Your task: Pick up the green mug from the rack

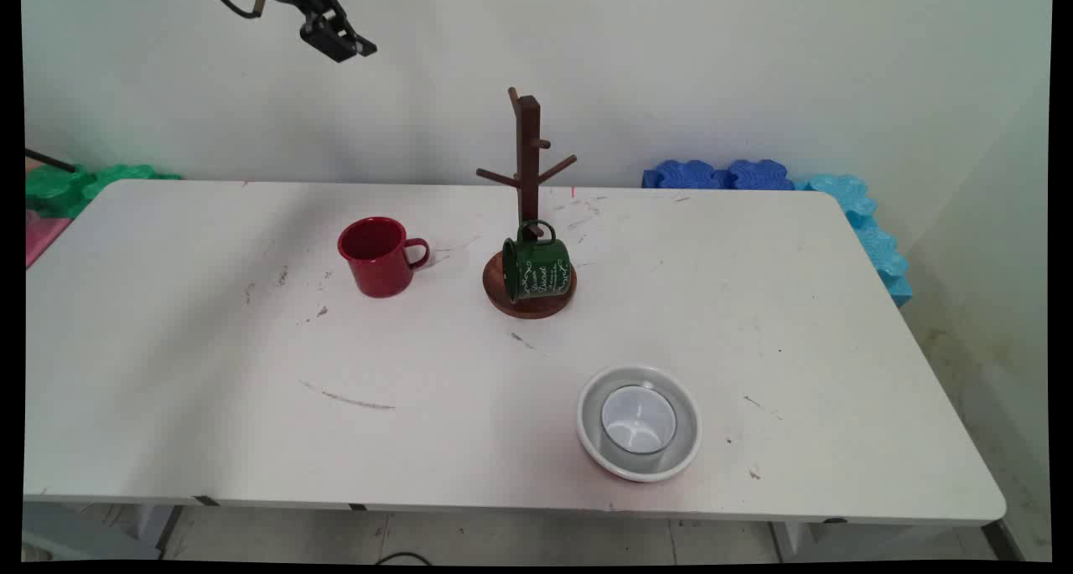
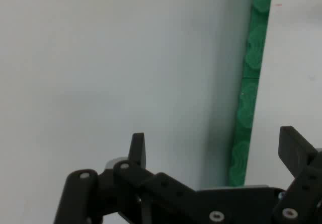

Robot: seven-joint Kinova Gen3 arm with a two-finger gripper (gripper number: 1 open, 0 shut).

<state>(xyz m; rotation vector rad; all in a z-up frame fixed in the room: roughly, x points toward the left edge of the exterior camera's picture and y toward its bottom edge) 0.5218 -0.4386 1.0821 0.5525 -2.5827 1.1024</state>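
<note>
2 mugs [image 1: 381, 255] mid-table, bowl [image 1: 639, 423] near front edge, tool [image 1: 339, 42] high, spread wide

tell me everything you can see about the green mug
The green mug looks like dark green enamel with white script lettering on its side and a thin loop handle. It is tilted, handle uppermost, against the post of the wooden mug tree. It hangs above the tree's round wooden base from a low peg. It is near the middle of the white table, right of the red mug. The gripper is high above, far from it.
</note>
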